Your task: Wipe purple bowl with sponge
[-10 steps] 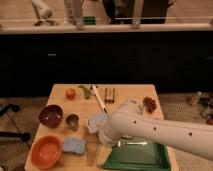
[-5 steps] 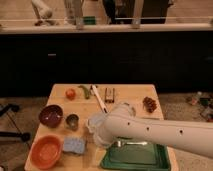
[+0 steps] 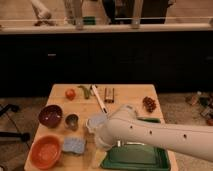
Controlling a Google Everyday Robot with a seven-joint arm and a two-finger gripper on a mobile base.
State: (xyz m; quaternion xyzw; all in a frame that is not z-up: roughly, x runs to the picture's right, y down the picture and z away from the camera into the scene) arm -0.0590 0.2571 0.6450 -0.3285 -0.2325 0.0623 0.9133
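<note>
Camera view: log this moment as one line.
gripper just right of sponge | sponge flat on table | purple bowl at left edge, apart from sponge

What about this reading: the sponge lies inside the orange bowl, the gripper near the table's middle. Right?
No. The camera view shows the sponge on the table beside the orange bowl, not inside it. The gripper is near the table's middle, as stated.

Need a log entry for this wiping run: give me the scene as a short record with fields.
purple bowl: left side of table, beside metal cup, untouched
sponge: front left, flat on table, right of orange bowl, not held
gripper: well above table just right of sponge, by green tray's left edge
wipe: not yet begun
</note>
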